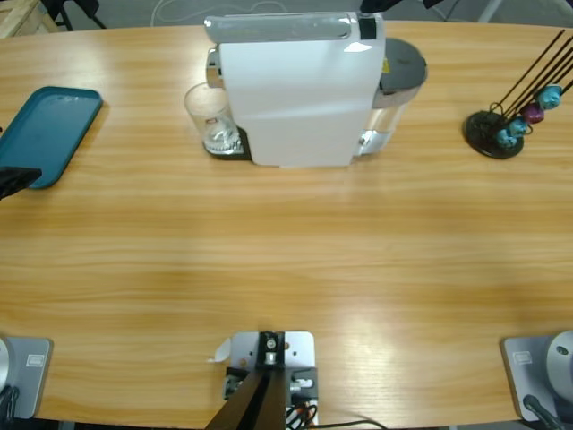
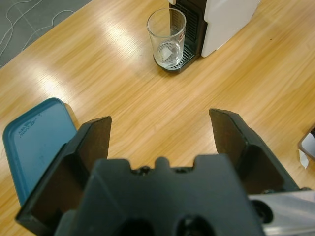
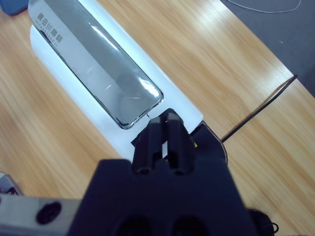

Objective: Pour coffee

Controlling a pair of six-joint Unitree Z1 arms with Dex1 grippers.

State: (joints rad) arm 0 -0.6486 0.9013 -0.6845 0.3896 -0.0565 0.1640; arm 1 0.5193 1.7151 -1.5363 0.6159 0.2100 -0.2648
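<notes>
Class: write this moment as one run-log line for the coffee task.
left claw: open, off glass cup | right claw: shut, above coffee machine | cup: on drip tray, no coffee visible

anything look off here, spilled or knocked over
Nothing stands out. The glass cup stands upright on the drip tray of the white coffee machine and looks empty, with no liquid on the table. The teal tray lies flat, and the capsule stand is upright.

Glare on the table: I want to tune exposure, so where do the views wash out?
Left wrist view: bright streaks on the wooden table left of the glass cup. Right wrist view: highlights on the machine's silver lid and nearby wood. High view: soft sheen across the table's middle.
</notes>
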